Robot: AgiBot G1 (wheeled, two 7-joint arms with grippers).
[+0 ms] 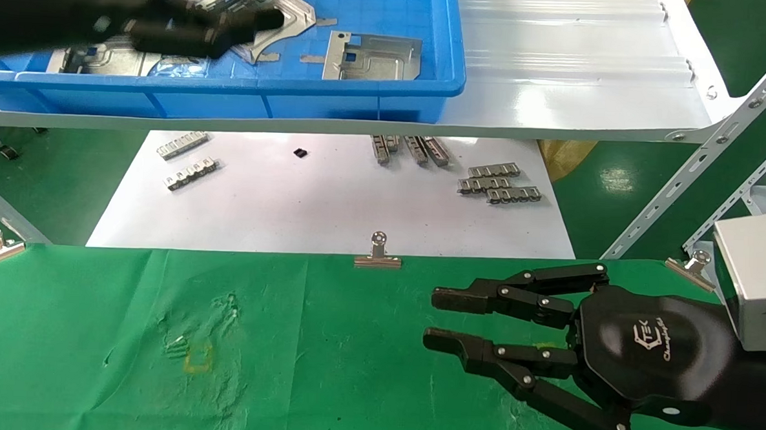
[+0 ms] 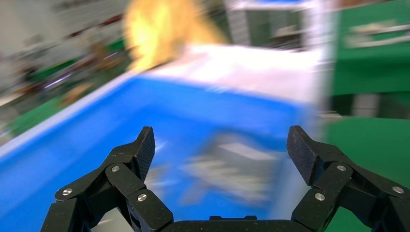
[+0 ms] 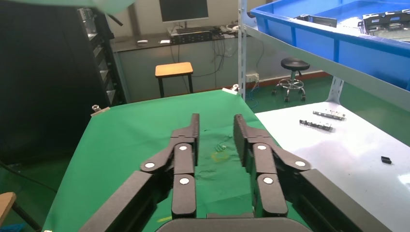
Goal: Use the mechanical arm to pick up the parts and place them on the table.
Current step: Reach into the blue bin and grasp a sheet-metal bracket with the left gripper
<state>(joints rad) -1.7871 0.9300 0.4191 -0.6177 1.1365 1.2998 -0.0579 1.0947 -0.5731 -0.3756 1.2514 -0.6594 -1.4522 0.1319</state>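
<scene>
Silver-grey parts (image 1: 372,57) are seen lying in the blue bin (image 1: 336,93) on the white shelf (image 1: 576,81). Left claw (image 2: 222,150) is positioned over the bin, fingers spread wide, nothing held. Right claw (image 1: 431,318) is parked over the green surface (image 1: 92,357) — released, narrow gap between fingers.

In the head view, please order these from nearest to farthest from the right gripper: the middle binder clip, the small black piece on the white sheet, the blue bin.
1. Middle binder clip, table edge, left of right gripper.
2. Small black piece, white sheet.
3. Blue bin, upper shelf.
</scene>
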